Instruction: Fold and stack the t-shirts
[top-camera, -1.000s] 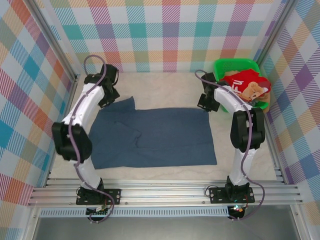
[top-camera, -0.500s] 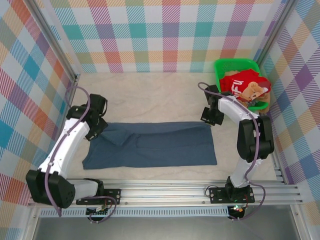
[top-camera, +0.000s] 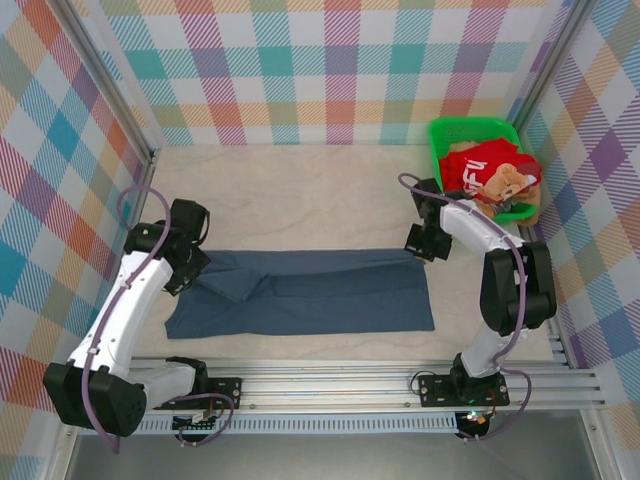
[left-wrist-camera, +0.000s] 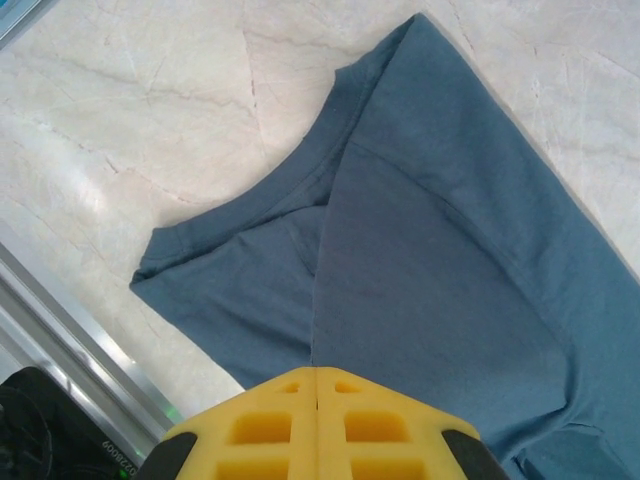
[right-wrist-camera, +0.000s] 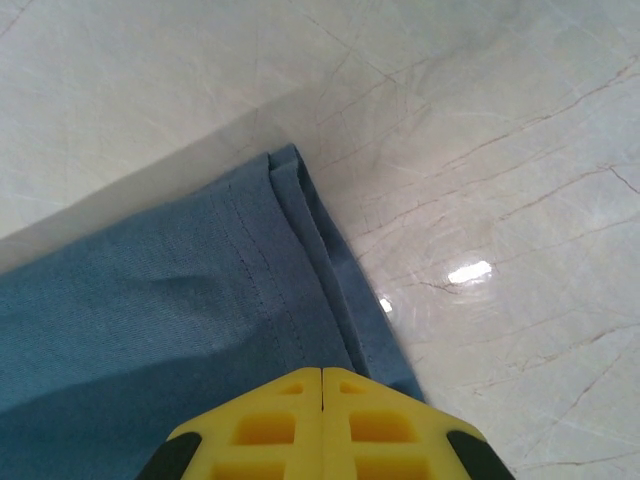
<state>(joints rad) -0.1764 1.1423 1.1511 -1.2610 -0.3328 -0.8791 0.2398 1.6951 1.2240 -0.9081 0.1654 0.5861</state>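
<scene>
slate-blue t-shirt (top-camera: 310, 295) being folded lengthwise, upper layer held up by both grippers, red t-shirt (top-camera: 480, 166) crumpled far right

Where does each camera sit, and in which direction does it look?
Top external: above and behind the arms, looking down at the table; left arm and right arm show, flanking the blue t-shirt.
Left wrist: on the left arm, facing down at the shirt's left end; left fingers show, shut.
Right wrist: on the right arm, facing down at a hemmed corner; right fingers show, shut.
Shared by all: the t-shirt.
</scene>
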